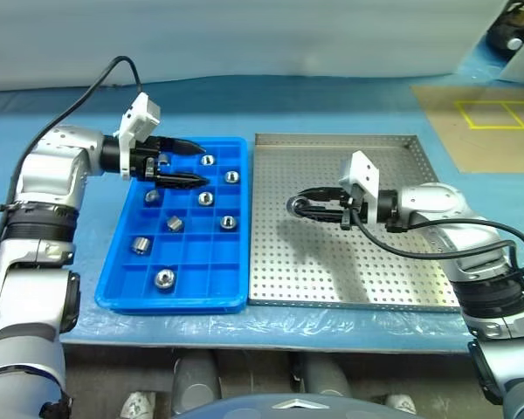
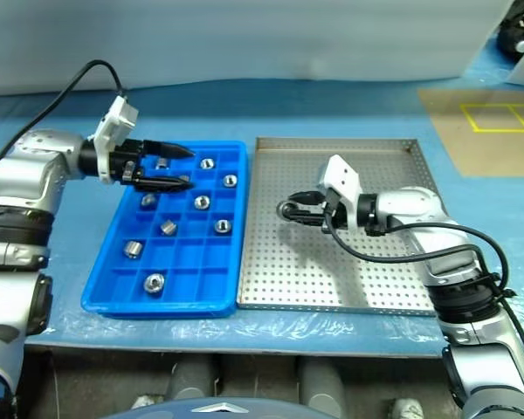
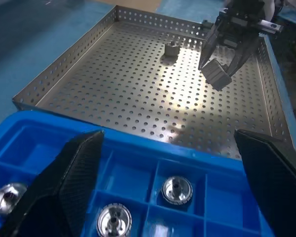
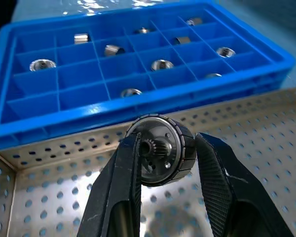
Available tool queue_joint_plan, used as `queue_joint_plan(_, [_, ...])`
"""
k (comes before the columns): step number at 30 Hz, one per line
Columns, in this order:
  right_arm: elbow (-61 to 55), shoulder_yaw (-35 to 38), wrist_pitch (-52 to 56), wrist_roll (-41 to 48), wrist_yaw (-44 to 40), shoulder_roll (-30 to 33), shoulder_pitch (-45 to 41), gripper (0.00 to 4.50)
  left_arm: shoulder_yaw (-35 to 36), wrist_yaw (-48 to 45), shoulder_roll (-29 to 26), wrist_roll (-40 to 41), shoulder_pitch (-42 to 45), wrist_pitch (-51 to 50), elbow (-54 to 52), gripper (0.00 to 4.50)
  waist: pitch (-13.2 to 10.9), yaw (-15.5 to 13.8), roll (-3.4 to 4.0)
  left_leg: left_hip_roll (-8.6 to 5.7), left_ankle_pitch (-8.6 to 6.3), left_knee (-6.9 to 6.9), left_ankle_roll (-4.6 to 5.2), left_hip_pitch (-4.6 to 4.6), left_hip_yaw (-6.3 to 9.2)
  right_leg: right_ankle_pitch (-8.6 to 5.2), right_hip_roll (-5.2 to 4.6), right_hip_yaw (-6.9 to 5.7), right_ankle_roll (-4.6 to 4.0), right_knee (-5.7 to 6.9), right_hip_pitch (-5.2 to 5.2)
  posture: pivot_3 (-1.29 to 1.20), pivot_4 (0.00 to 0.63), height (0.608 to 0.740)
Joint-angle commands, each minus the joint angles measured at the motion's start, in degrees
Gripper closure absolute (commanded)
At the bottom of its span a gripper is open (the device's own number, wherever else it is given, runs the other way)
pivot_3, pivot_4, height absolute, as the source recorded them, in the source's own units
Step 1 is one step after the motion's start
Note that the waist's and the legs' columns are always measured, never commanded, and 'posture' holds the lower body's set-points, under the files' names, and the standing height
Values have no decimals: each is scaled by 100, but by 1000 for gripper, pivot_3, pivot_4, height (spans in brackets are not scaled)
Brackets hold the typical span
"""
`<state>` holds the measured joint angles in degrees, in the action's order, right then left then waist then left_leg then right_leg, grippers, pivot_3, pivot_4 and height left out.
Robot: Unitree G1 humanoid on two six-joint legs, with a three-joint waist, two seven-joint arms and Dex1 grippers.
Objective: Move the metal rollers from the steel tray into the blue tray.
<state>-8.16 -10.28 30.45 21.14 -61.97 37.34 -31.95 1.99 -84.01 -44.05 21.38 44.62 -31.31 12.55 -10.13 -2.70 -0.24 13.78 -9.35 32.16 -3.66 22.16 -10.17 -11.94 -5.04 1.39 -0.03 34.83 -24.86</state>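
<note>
- Presently, on the blue-covered table (image 1: 332, 105): a blue tray (image 1: 113, 292) on the robot's left and a steel tray (image 1: 332, 279) on its right, set side by side with their long edges just beside each other.
- Blue tray: gridded compartments, holding ten rollers (image 1: 164, 278), one per compartment, scattered over the grid, one of them partly hidden behind the left gripper.
- Rollers in the tray, itemised: one in the near row, one (image 1: 140, 245) a row further on the left side, the others (image 1: 228, 223) spread through the middle and far rows.
- Steel tray: perforated floor, low rim; its floor is bare apart from a roller and the shadow of the right arm.
- Left gripper (image 1: 189, 163): over the far left part of the blue tray, pointing toward the steel tray, fingers spread wide, nothing between them.
- Right gripper (image 4: 165, 163): above the steel tray's floor, in its half nearer the blue tray, pointing toward the blue tray, fingers clamped on a roller.
- Held roller (image 4: 163, 148): lifted clear of the floor, gripped across its ribbed outer wall, its hollow centre facing the wrist camera.
- Background: a brown patch with yellow lines (image 1: 498, 113) on the table, far right.
</note>
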Motion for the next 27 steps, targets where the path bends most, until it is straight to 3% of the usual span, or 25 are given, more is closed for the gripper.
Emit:
queue_joint_plan(1, [220, -228, -284, -28, -373, -173, -304, 3262, 473, 204, -399, 567, -795, -552, -1418, 26, 0, -33, 1, -1, 0, -1, -1, 0, 0, -1, 0, -6, -1, 0, -1, 54, 150, 740])
queue_joint_plan(6, [319, -601, -297, -6, -843, -373, -419, 3262, 866, 490, -703, 1113, -2173, -917, -2923, 26, 0, -217, 0, 2, 4, 0, -6, 18, 9, -1, -1, -32, -2, 4, -12, 126, 150, 740])
queue_joint_plan(9, [393, -727, -294, -12, -999, -478, -475, 3262, 967, 777, -731, 1293, -2518, -1049, -3283, 26, 0, -341, 0, 3, 4, 1, -7, 21, 15, -1, -1, -40, -2, 8, -12, 148, 150, 740])
queue_joint_plan(27, [764, -1334, -409, -195, -1229, -1378, -562, 3262, 825, 1355, -865, 1888, -2765, -1223, -3706, 26, 2, -431, -3, 5, 23, 10, -37, 6, 20, -5, 3, -30, -6, 63, -26, 184, 150, 740])
